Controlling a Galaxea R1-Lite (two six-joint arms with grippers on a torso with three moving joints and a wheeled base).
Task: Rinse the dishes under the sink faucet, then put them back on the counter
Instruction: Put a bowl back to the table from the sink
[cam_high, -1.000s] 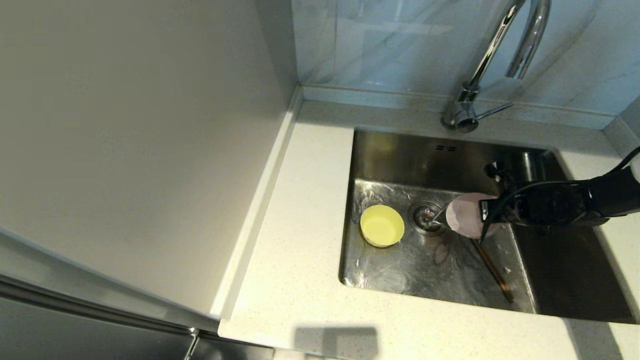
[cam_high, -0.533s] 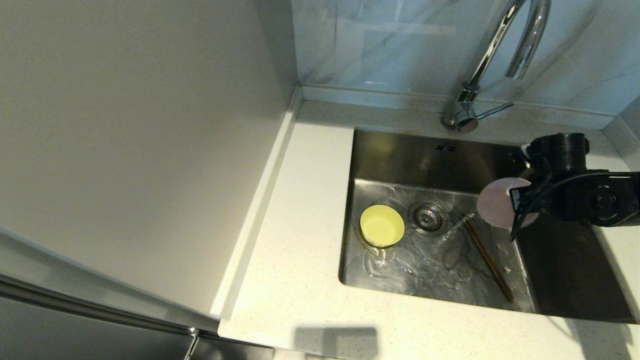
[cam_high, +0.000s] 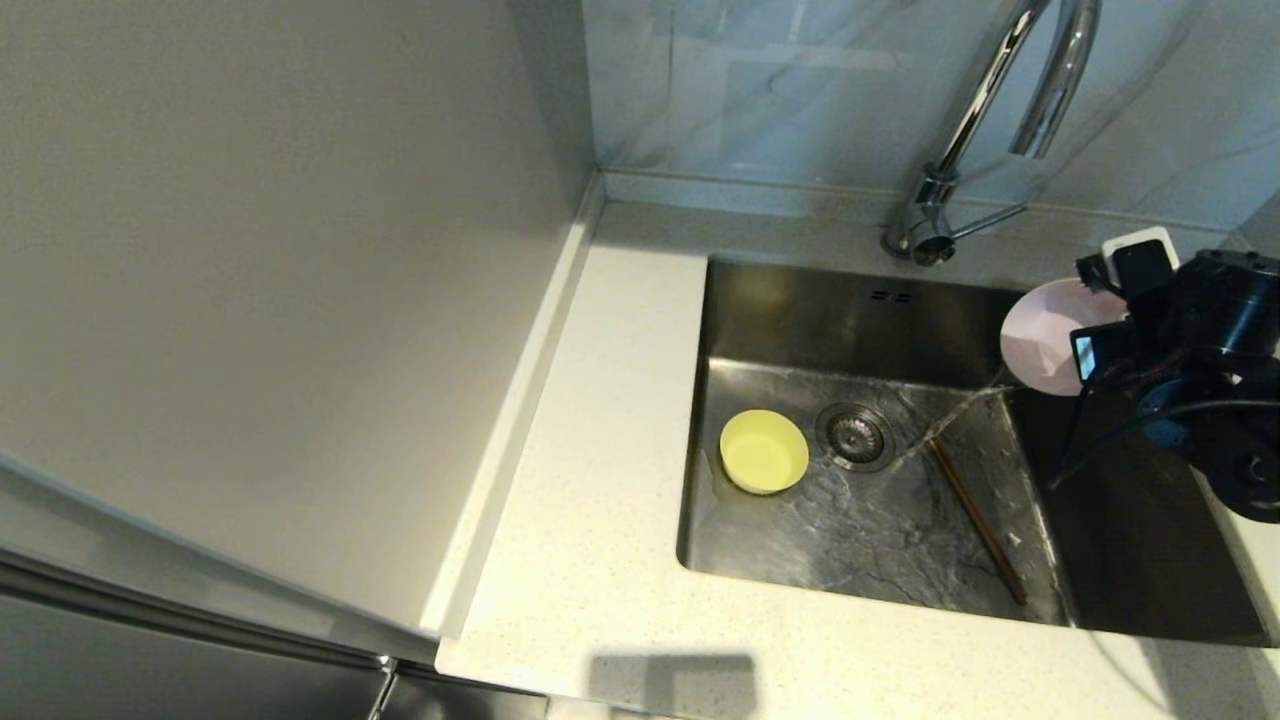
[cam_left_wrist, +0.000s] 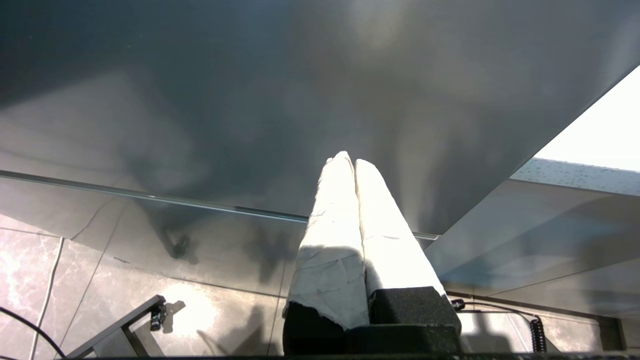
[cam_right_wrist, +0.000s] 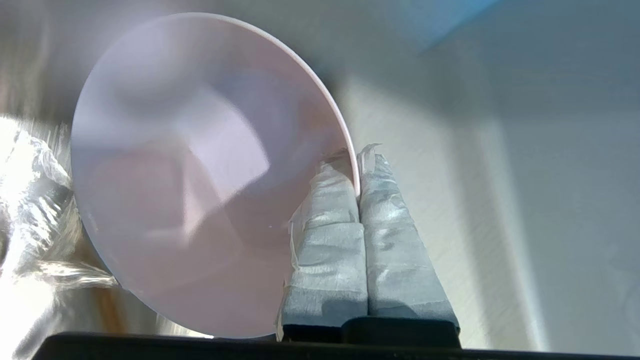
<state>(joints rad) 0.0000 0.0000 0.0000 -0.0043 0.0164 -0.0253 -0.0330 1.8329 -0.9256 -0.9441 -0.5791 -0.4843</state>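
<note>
**Draining pink bowl at sink's right edge**

Tipping out water: right gripper (cam_right_wrist: 357, 185) pinched tight on the rim of the pale pink bowl (cam_high: 1045, 335), held on edge above the sink (cam_high: 800, 300), right of the faucet (cam_high: 985, 120). Bowl: small, round, smooth, prob. light, stiff, wet so slippery; rim's the only grab spot. Left gripper (cam_left_wrist: 354, 162) parked, closed, empty.

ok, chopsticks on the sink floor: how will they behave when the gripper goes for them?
The chopsticks look thin and stiff, so probably light. They lie flat on the wet sink floor, so likely slippery and hard to get fingers under. If round, they may roll when nudged.
</note>
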